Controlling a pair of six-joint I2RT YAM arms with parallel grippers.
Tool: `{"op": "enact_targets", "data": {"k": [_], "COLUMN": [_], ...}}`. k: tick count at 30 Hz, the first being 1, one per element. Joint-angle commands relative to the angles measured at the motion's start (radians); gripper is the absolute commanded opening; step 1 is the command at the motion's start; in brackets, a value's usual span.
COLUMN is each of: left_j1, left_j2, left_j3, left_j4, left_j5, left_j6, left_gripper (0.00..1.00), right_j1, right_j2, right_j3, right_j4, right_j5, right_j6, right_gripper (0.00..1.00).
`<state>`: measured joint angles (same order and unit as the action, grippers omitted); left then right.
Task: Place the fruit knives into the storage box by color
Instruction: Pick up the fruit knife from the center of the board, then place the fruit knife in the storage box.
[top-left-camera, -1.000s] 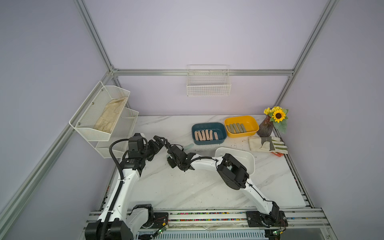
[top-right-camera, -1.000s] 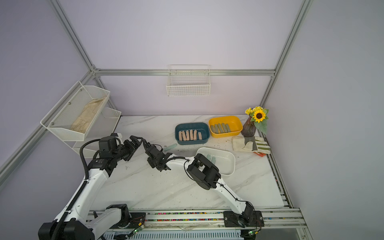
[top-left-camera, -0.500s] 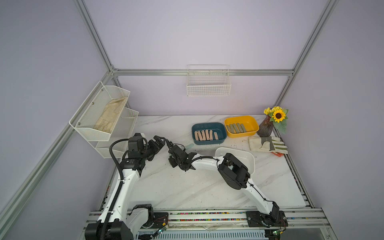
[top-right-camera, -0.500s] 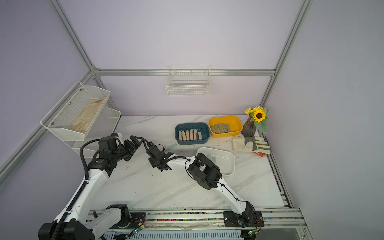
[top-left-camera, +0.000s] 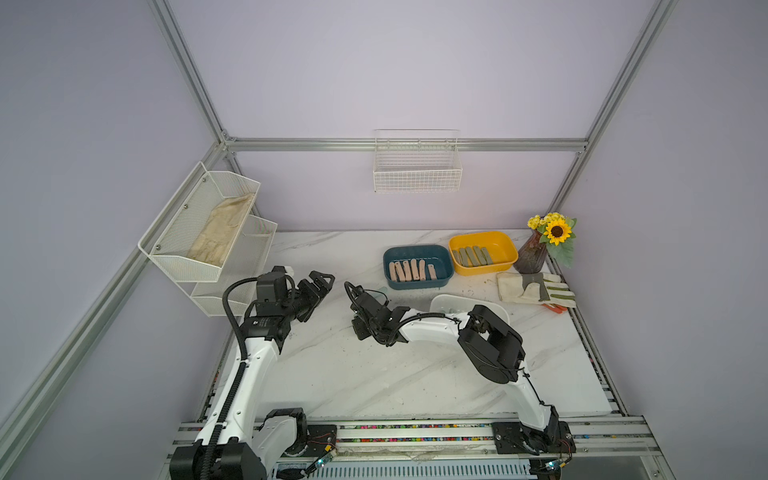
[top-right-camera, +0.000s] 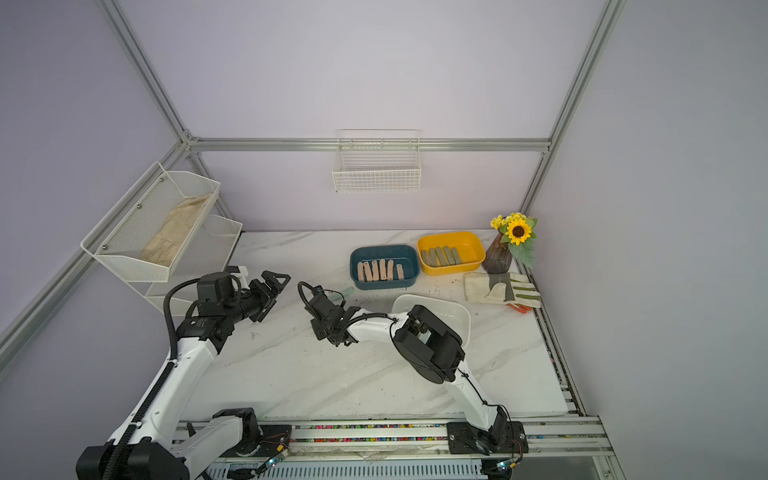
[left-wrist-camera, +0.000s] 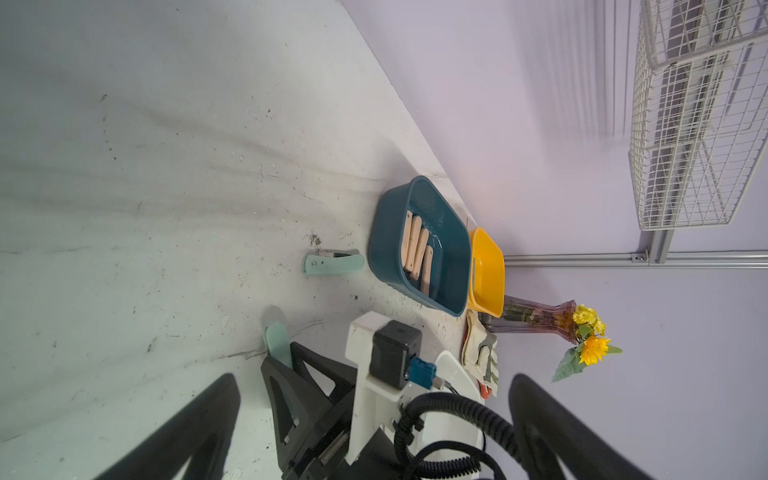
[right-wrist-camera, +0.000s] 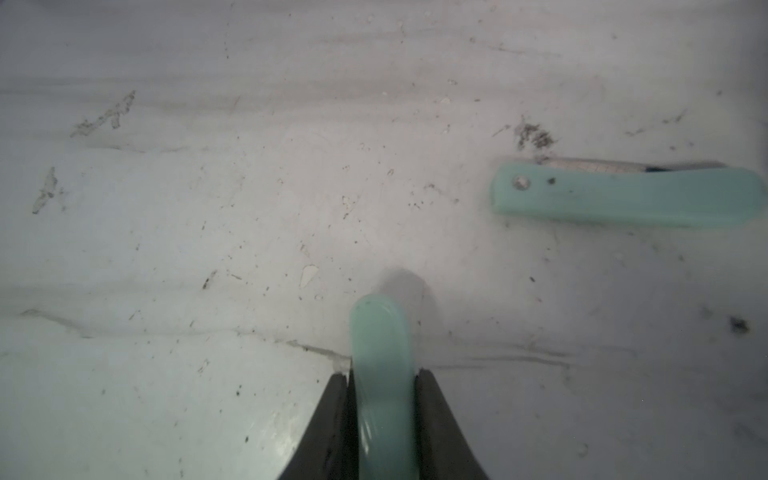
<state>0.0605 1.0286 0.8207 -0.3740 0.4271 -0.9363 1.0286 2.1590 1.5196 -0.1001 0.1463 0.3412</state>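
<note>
Two mint knives unboxed | our right gripper pinches one mint knife tight, short of the teal box | we should lift clear, keep it level, release inside the white box beside the teal box | loose knife just before the teal box | left gripper wide, empty
</note>
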Motion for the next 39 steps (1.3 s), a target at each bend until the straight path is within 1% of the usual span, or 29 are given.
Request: {"op": "enact_targets", "data": {"k": [1, 4, 7, 10, 15, 18, 21, 24, 25, 26, 30, 39], "left_j1": [-0.007, -0.037, -0.103, -0.203, -0.398, -0.494, -0.568, -0.624, -0.636, -0.654, -0.701, -0.711], "left_j2": [-0.028, -0.028, -0.016, 0.025, 0.154, 0.240, 0.317, 0.375, 0.423, 0.445, 0.502, 0.523], "left_j3": [-0.021, -0.026, -0.028, -0.016, 0.045, 0.096, 0.138, 0.173, 0.184, 0.195, 0.223, 0.261], "left_j4": [0.055, 0.079, 0.114, 0.158, 0.240, 0.279, 0.314, 0.341, 0.346, 0.352, 0.374, 0.355], "left_j5": [0.047, 0.049, 0.019, -0.023, -0.069, -0.084, -0.097, -0.100, -0.099, -0.099, -0.099, -0.107], "left_j6": [-0.034, -0.054, -0.084, -0.107, -0.132, -0.137, -0.145, -0.151, -0.153, -0.155, -0.164, -0.145], "left_gripper": [1.00, 1.00, 1.00, 1.00, 1.00, 1.00, 1.00, 1.00, 1.00, 1.00, 1.00, 1.00], "right_j1": [-0.024, -0.047, -0.076, -0.116, -0.200, -0.250, -0.297, -0.346, -0.358, -0.372, -0.423, -0.483], "right_j2": [-0.110, -0.184, -0.266, -0.361, -0.540, -0.640, -0.720, -0.780, -0.781, -0.816, -0.862, -0.841], "right_j3": [-0.048, -0.103, -0.163, -0.236, -0.383, -0.467, -0.530, -0.584, -0.596, -0.611, -0.680, -0.785], "right_j4": [0.021, 0.031, 0.035, 0.030, 0.019, -0.004, -0.052, -0.095, -0.111, -0.129, -0.164, -0.139], "right_j5": [0.036, 0.048, 0.066, 0.082, 0.111, 0.132, 0.159, 0.182, 0.196, 0.209, 0.229, 0.245], "right_j6": [0.058, 0.083, 0.108, 0.145, 0.212, 0.240, 0.253, 0.268, 0.273, 0.280, 0.308, 0.326], "right_gripper": [0.21, 0.21, 0.21, 0.21, 0.21, 0.21, 0.21, 0.22, 0.22, 0.22, 0.21, 0.22]}}
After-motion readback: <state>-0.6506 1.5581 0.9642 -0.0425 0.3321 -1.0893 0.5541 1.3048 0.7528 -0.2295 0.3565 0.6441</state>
